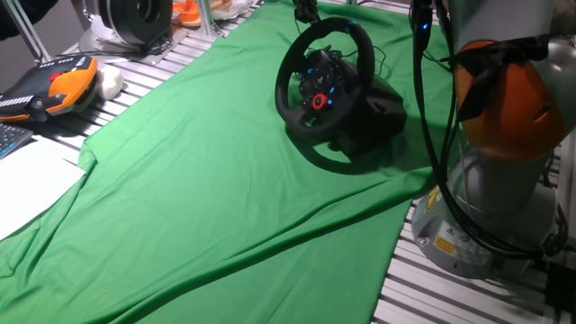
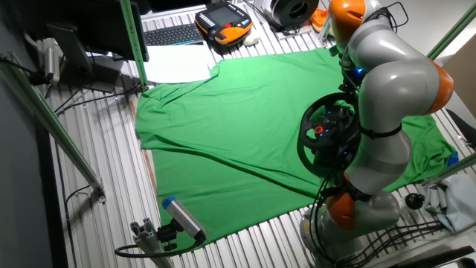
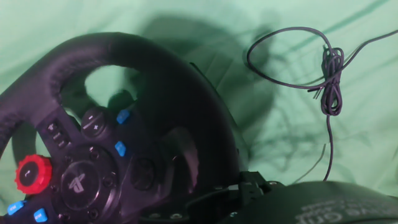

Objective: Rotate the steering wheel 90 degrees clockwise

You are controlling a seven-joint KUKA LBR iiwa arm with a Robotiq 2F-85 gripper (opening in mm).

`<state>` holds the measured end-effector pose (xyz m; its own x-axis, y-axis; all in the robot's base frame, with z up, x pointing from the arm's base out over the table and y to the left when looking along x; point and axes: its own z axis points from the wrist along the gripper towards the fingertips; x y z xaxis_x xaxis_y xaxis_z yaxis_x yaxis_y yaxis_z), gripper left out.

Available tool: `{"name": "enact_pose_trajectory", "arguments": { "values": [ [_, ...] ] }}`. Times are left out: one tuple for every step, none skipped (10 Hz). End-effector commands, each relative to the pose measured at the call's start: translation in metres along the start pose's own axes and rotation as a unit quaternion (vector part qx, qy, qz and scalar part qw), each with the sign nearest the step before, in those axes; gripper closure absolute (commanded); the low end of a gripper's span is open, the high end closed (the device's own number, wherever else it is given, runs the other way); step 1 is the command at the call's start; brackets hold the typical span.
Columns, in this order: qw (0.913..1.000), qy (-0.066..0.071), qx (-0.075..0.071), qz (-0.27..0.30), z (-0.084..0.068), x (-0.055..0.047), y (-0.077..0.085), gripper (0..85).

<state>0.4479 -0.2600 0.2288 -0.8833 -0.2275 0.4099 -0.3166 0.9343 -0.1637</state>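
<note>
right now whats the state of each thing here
steering wheel: upright on its base, tilted, blue lights on, not gripped
gripper: fingers not visible in any view, open or shut unclear
green cloth: spread over the table, wrinkled
cable: loose on the cloth, knotted in a bundle
teach pendant: lying on the table

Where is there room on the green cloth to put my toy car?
The green cloth is bare from the steering wheel across to the white paper. It is crowded by the wheel, its cable and the robot arm.
</note>
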Motion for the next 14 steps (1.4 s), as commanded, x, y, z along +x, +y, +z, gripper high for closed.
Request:
{"name": "enact_pose_trajectory", "arguments": {
  "values": [
    [1.0000,0.001,0.000,0.001,0.0002,0.0001,0.0000,85.0],
    [1.0000,0.002,0.002,0.003,0.0002,0.0000,0.0000,85.0],
    [1.0000,0.002,0.002,0.006,0.0003,0.0003,0.0001,85.0],
    [0.9999,0.003,0.000,0.010,0.0008,0.0017,0.0004,85.0],
    [0.9999,0.004,-0.002,0.011,0.0014,0.0033,0.0004,85.0],
    [0.9999,0.003,-0.003,0.011,0.0023,0.0046,-0.0005,85.0],
    [0.9999,0.002,-0.004,0.011,0.0027,0.0044,-0.0010,85.0],
    [0.9999,0.003,-0.003,0.012,0.0026,0.0034,-0.0009,85.0],
    [0.9999,0.003,-0.004,0.013,0.0025,0.0033,-0.0008,85.0],
    [0.9998,0.002,-0.007,0.019,0.0025,0.0033,-0.0008,85.0],
    [0.9997,0.003,-0.011,0.022,0.0025,0.0033,-0.0008,85.0],
    [0.9996,0.004,-0.013,0.027,0.0025,0.0033,-0.0008,85.0],
    [0.9994,0.007,-0.016,0.030,0.0025,0.0033,-0.0008,85.0],
    [0.9993,0.008,-0.017,0.031,0.0025,0.0033,-0.0008,85.0]
  ]
}}
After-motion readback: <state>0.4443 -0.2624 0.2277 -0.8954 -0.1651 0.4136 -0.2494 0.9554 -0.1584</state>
